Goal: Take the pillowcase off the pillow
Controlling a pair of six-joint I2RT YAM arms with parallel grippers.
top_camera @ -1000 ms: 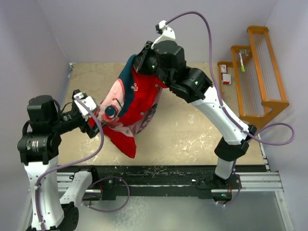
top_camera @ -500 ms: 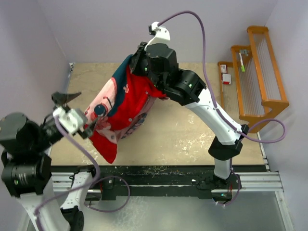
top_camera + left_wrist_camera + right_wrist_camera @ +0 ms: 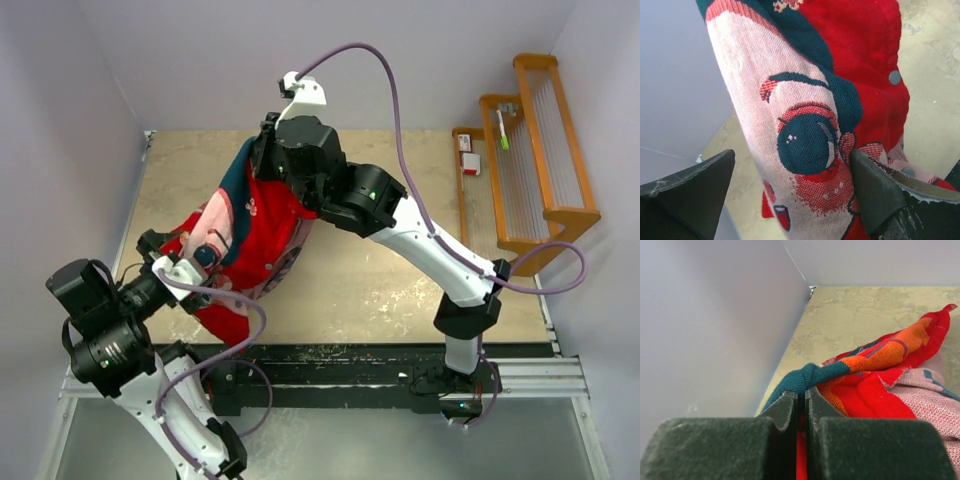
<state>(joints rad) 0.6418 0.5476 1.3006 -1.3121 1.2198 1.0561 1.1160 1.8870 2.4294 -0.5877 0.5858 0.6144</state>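
Observation:
The red-orange pillowcase (image 3: 265, 220) hangs bunched above the left part of the table, its printed face and dark eye (image 3: 805, 140) turned to the left wrist camera. My right gripper (image 3: 262, 150) is shut on its teal top edge (image 3: 810, 375) and holds it up. My left gripper (image 3: 190, 268) is open, and the jaws stand wide on either side of the lower fabric (image 3: 792, 155). The right finger (image 3: 880, 195) touches the cloth. No white pillow shows; I cannot tell whether it is inside the cover.
The beige table (image 3: 400, 260) lies below. A grey wall (image 3: 100, 150) stands close on the left, also seen in the right wrist view (image 3: 705, 330). A wooden rack (image 3: 545, 150) and a small red-and-white item (image 3: 468, 152) sit at the right.
My right gripper has carried the pillowcase's top to the left. The left arm has turned a little, and its gripper stays at the lower fabric.

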